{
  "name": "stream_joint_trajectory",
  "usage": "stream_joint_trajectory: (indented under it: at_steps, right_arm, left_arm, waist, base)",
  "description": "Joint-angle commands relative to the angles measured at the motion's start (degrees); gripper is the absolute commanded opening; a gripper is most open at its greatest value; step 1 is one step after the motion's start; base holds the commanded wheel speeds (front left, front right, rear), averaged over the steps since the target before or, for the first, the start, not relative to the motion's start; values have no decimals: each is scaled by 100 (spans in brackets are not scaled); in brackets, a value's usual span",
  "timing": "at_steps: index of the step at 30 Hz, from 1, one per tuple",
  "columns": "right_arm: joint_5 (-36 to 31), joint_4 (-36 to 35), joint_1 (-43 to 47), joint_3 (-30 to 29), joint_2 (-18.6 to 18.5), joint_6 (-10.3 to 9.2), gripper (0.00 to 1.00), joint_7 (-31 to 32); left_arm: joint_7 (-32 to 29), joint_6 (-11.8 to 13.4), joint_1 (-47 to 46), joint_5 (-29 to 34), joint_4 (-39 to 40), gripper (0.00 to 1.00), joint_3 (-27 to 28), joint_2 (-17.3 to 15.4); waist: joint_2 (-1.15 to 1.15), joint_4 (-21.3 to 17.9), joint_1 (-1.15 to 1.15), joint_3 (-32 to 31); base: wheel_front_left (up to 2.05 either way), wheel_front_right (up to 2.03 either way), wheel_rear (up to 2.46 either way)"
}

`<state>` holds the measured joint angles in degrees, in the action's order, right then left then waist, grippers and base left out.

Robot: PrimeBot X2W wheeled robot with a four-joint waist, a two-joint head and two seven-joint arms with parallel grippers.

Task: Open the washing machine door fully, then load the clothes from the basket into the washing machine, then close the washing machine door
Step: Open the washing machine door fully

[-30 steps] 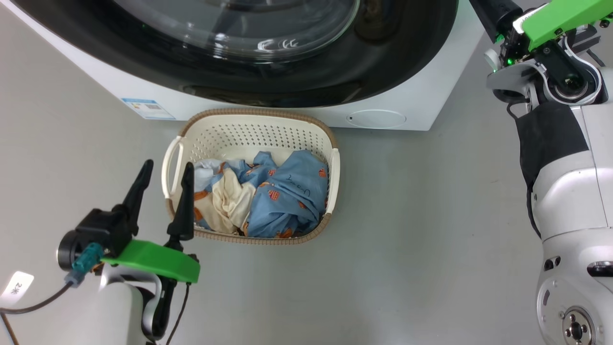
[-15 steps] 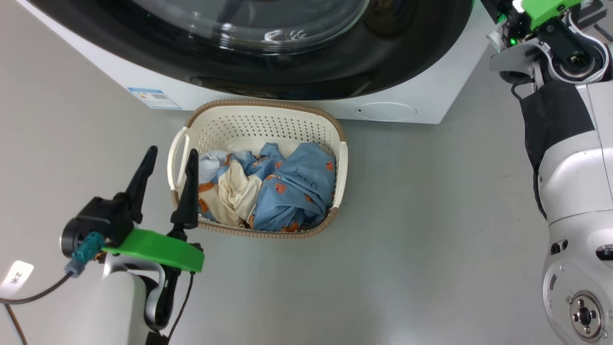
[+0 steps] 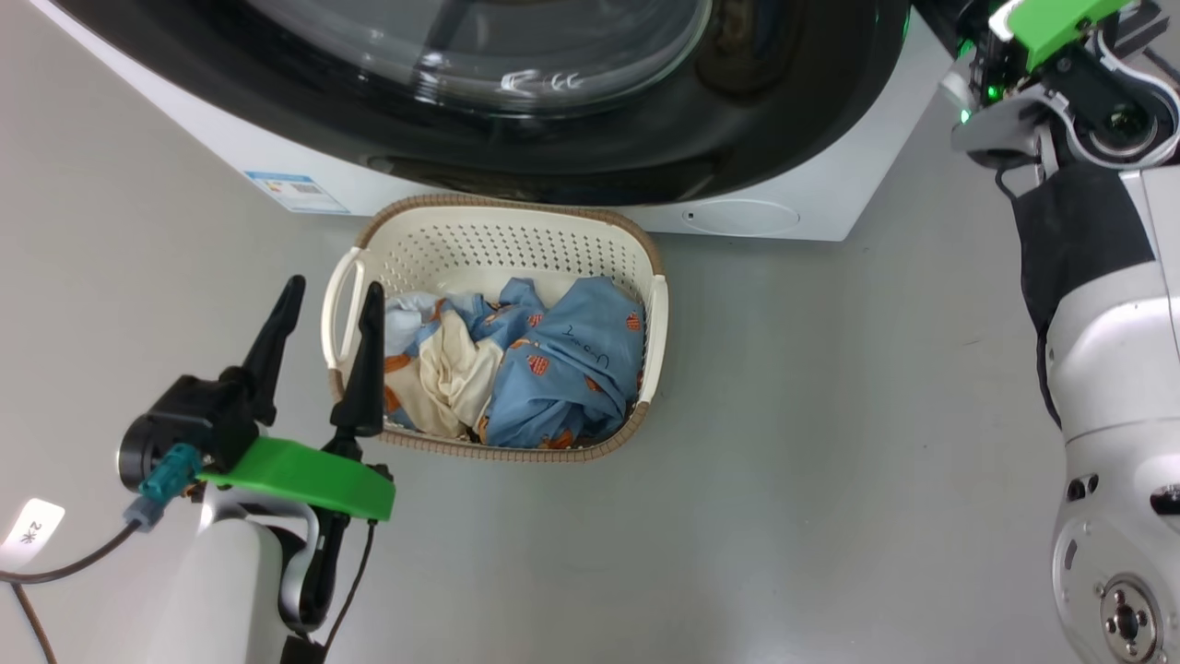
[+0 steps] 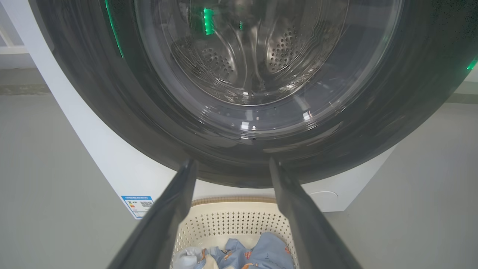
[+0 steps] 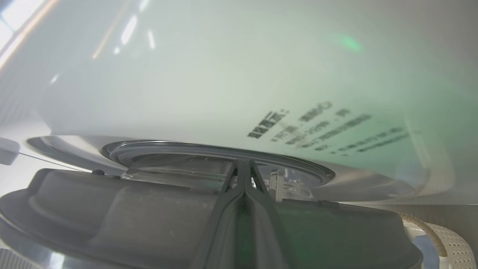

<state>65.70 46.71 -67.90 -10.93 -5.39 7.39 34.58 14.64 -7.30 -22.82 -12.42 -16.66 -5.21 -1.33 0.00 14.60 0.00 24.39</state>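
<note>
The washing machine stands at the top of the head view, its glossy black door spanning the front. Below it on the floor sits the cream basket with the blue, orange-printed and cream clothes inside. My left gripper is open and empty over the basket's left handle. In the left wrist view it points at the door. My right wrist is at the door's right edge. My right gripper is shut and empty, lying on the door's grey inner rim and facing the white machine front.
A blue label and a round flap mark the machine's lower front. My own pale body fills the right side. A cable trails at the lower left. Grey floor lies right of the basket.
The head camera has shifted a little, so the whole picture slid. The left gripper stays open by the basket, and the right wrist stays at the door's right edge.
</note>
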Motion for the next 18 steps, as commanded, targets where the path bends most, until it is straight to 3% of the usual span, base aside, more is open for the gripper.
stream_joint_trajectory:
  at_steps: [1, 18]
  right_arm:
    - [130, -228, 92, 160, 251, 10, 0, 147]
    - [577, -1107, 1213, 626, 251, 10, 0, 802]
  left_arm:
    - [36, 32, -57, -8, 159, 100, 197, -155]
    - [36, 15, 99, 99, 200, 100, 224, -154]
  waist:
    - [0, -21, 0, -39]
    - [0, -105, 0, -423]
  base:
    - [0, 0, 0]
    - [0, 0, 0]
